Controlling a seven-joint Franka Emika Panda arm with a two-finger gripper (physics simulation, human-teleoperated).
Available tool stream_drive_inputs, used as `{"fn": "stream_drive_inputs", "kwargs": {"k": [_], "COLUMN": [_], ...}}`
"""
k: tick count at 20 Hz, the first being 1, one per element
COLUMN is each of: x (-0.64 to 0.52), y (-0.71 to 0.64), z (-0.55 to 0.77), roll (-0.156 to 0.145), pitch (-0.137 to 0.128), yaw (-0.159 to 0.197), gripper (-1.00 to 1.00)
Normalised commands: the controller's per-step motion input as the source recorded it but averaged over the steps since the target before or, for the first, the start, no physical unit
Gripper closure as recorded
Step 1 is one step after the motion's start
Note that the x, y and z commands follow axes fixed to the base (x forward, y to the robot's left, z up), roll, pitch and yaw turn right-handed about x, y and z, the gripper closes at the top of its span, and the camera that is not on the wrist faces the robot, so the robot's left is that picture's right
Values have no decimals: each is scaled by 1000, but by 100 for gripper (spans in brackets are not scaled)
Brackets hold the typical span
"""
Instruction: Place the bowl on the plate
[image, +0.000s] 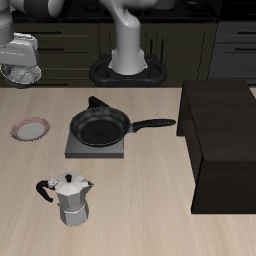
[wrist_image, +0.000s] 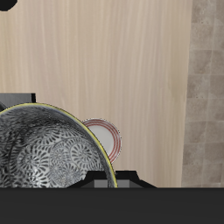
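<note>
The bench (image: 140, 215) is a pale wood surface that carries everything else. Taking the frying pan (image: 100, 128) as the landmark, the largest thing is a dark cabinet (image: 222, 140), which stands on the bench beyond the tip of the pan's handle, with the handle pointing toward it. The pan itself is black and sits on a square grey burner slab (image: 95, 145), roughly mid-bench.

The robot's round base (image: 130, 70) stands behind the pan at the back edge of the bench, and its arm reaches away from the cabinet side.

A metal coffee pot (image: 70, 200) with a black handle stands upright, closer to the front edge of the bench than the pan and apart from the slab.

The pincer (image: 18, 52) hangs in the air on the side of the pan away from the cabinet, farther back than the pan. It is clamped on the bowl (image: 20, 74), which hangs tilted under it, clear of the bench. The wrist view shows the bowl's (wrist_image: 48, 153) speckled inside close up.

The plate (image: 30, 129) lies flat on the bench, level with the pan and well apart from the slab, with the held bowl above and somewhat behind it. Its pinkish rim (wrist_image: 107, 133) peeks out past the bowl's edge in the wrist view.
</note>
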Motion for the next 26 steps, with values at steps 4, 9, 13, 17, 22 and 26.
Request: {"fn": "stream_drive_inputs", "kwargs": {"k": [4, 9, 13, 17, 22, 26], "x": [78, 35, -39, -252, -232, -233], "y": [40, 35, 14, 20, 31, -18], "z": [-310, -145, -144, -169, -73, -134], "roll": [-2, 6, 1, 23, 18, 19], "pitch": [47, 18, 9, -1, -11, 8], "yaw": [-14, -7, -4, -7, 8, -7], "gripper": [100, 100, 100, 100, 100, 100]}}
